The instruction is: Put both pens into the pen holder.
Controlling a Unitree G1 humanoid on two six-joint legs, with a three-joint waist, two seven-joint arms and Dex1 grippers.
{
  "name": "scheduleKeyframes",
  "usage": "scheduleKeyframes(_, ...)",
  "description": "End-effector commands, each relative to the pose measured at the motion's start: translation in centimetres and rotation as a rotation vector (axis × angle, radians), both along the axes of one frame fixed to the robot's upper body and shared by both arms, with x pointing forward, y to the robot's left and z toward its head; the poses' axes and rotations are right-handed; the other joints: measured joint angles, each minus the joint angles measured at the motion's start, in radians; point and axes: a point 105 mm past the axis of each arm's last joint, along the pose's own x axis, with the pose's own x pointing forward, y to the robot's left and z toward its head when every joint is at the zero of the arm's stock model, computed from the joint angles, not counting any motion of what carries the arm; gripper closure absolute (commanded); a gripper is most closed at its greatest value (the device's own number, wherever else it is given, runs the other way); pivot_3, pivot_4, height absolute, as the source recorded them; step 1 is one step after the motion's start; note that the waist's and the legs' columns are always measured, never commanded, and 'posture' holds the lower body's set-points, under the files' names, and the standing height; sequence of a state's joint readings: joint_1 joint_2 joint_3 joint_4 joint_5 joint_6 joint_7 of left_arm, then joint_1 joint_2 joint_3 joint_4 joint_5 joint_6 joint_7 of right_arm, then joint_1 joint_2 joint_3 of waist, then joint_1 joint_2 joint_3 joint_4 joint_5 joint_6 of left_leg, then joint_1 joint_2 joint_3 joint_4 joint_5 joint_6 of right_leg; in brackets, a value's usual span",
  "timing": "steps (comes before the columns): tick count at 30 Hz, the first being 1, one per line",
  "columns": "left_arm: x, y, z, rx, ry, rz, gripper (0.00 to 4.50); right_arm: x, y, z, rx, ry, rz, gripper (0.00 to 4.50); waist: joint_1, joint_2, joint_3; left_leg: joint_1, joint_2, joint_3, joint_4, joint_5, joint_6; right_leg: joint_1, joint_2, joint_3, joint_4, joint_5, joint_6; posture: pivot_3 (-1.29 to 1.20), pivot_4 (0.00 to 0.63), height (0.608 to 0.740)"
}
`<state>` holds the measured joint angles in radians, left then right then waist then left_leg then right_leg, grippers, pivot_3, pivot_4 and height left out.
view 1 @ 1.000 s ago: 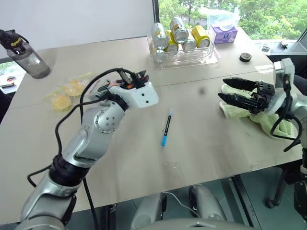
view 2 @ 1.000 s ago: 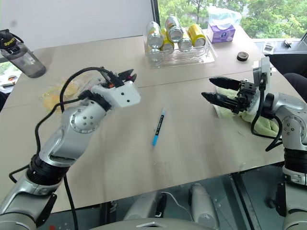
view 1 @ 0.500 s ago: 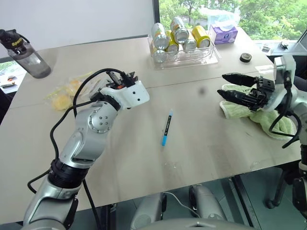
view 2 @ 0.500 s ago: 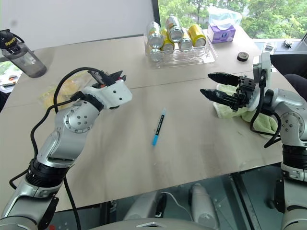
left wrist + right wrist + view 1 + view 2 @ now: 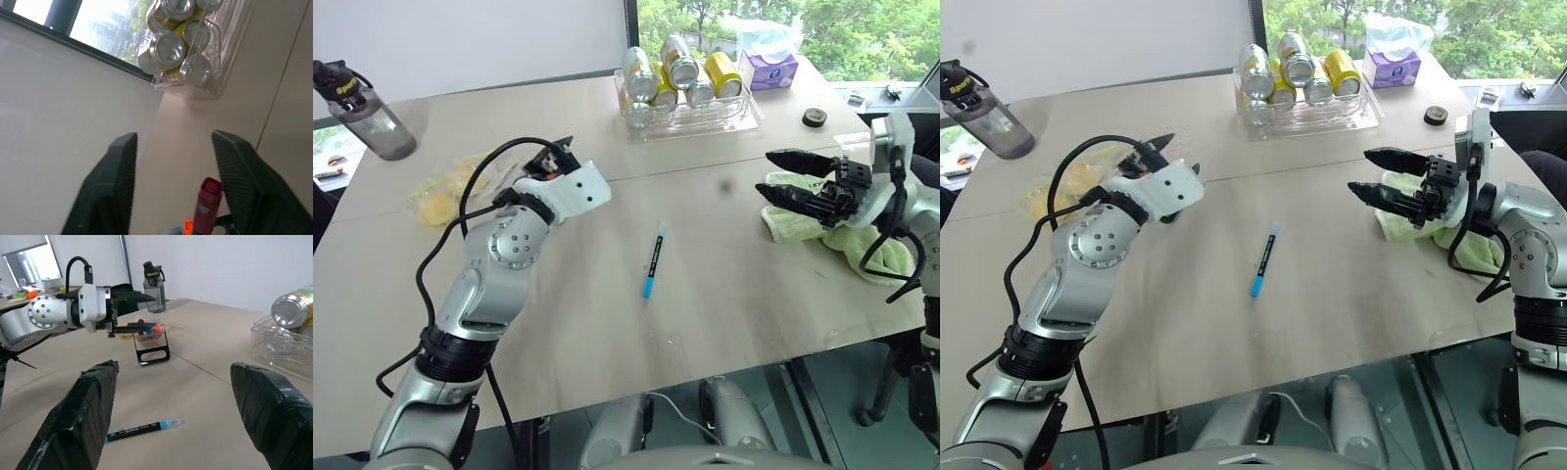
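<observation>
A: What is new at the left pincer (image 5: 173,139)?

B: A second ago its jaws were closed. Now they stand apart and grip nothing. The hand has also drifted a little to its left.

A: And the pen that it had?

B: The pink pen (image 5: 210,190) stands just below the left pincer, its pink cap between the two fingers but touching neither, as far as I can see. Just beside it is something orange. From the right wrist view, the holder (image 5: 153,352) is directly under that pincer, on the table.

A: So the first pen is in?

B: I judge yes, it is released into the holder. How deep it sits, I cannot tell.

A: Then the second one?

B: The blue pen (image 5: 653,259) lies flat on the table, between both pincers and well apart from each. It has not moved.

A: And the right pincer (image 5: 769,173)?

B: It is wide open and empty, held above the table near the green cloth (image 5: 862,240), pointing toward the left one. It has stayed in place.

A: So half of the task is left.

B: I think so. The blue pen must still be picked up and brought to the holder.
</observation>
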<state>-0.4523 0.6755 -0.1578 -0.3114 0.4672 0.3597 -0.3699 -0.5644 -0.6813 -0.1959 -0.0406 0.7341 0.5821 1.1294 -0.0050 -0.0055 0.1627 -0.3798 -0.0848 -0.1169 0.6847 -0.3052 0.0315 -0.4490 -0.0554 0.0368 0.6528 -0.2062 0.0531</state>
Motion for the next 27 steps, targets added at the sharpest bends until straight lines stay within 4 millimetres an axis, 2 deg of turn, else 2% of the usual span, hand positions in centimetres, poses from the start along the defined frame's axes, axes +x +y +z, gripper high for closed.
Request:
scheduleKeyframes(1,0.2,0.8,1.5,0.013,-0.064,0.041,0.43,-0.4,-0.1,0.9,0.010,-0.052,0.007,0.59,0.000,0.000,0.000,0.000,0.000,0.000,0.000,0.000,0.000,0.000,0.000,0.000,0.000,0.000,0.000,0.00,0.150,0.739)
scheduleKeyframes(2,0.2,0.8,1.5,0.013,-0.065,0.042,0.05,-0.4,-0.1,0.8,0.010,-0.052,0.007,0.59,0.000,0.000,0.000,0.000,0.000,0.000,0.000,0.000,0.000,0.000,0.000,0.000,0.000,0.000,0.000,0.00,0.150,0.739)
scheduleKeyframes(10,0.4,1.0,2.1,-0.026,-0.086,0.039,0.05,-0.4,0.1,-0.1,-0.018,-0.041,-0.012,0.59,0.000,0.000,0.000,0.000,0.000,0.000,0.000,0.000,0.000,0.000,0.000,0.000,0.000,0.000,0.000,0.00,0.150,0.739)
scheduleKeyframes(12,0.4,0.8,2.5,-0.103,-0.087,0.012,0.05,-0.2,0.6,-1.0,-0.059,-0.031,-0.025,0.59,-0.001,0.000,0.000,0.000,0.000,0.000,0.000,0.000,0.000,0.000,0.000,0.000,0.000,0.000,0.000,0.00,0.150,0.739)
scheduleKeyframes(16,-0.3,-1.2,2.0,-0.523,0.101,-0.211,0.05,-0.2,3.5,-4.2,-0.162,0.011,-0.029,0.59,-0.001,0.000,-0.001,0.000,0.000,0.000,0.001,0.000,0.000,0.000,0.000,-0.001,0.001,0.000,0.000,0.00,0.150,0.739)
scheduleKeyframes(19,-2.0,-2.1,0.6,-0.672,0.331,-0.356,0.05,-0.1,6.9,-6.2,-0.204,0.019,-0.055,0.59,-0.015,0.000,-0.001,0.000,0.000,0.000,0.002,0.000,0.000,0.000,0.000,-0.001,0.002,0.000,0.000,0.00,0.150,0.739)
scheduleKeyframes(22,-5.3,-1.7,-1.2,-0.645,0.596,-0.437,0.05,-0.3,10.2,-8.0,-0.254,0.066,-0.078,0.59,-0.029,0.000,0.000,-0.001,0.000,0.002,0.001,0.000,0.000,-0.005,0.000,0.001,0.006,0.000,0.000,0.00,0.150,0.739)
scheduleKeyframes(24,-7.3,-0.8,-1.6,-0.617,0.727,-0.449,0.05,-0.5,12.0,-8.4,-0.270,0.071,-0.094,0.59,-0.037,-0.002,-0.001,-0.001,0.000,0.002,0.002,0.000,0.000,-0.005,0.000,0.001,0.006,0.000,0.000,0.00,0.150,0.739)
scheduleKeyframes(26,-9.2,1.3,-1.4,-0.585,0.838,-0.403,0.05,-0.7,13.6,-9.1,-0.308,0.088,-0.114,0.59,-0.041,-0.002,-0.001,0.000,0.001,0.002,0.001,0.000,-0.001,-0.005,0.001,0.002,0.006,0.000,0.000,0.00,0.150,0.739)
scheduleKeyframes(27,-10.2,2.3,-1.3,-0.575,0.890,-0.376,0.05,-0.2,14.0,-9.9,-0.351,0.106,-0.163,0.59,-0.038,-0.002,-0.001,0.000,0.001,0.003,0.001,0.000,-0.001,-0.006,0.002,0.003,0.007,0.000,0.000,0.00,0.150,0.739)
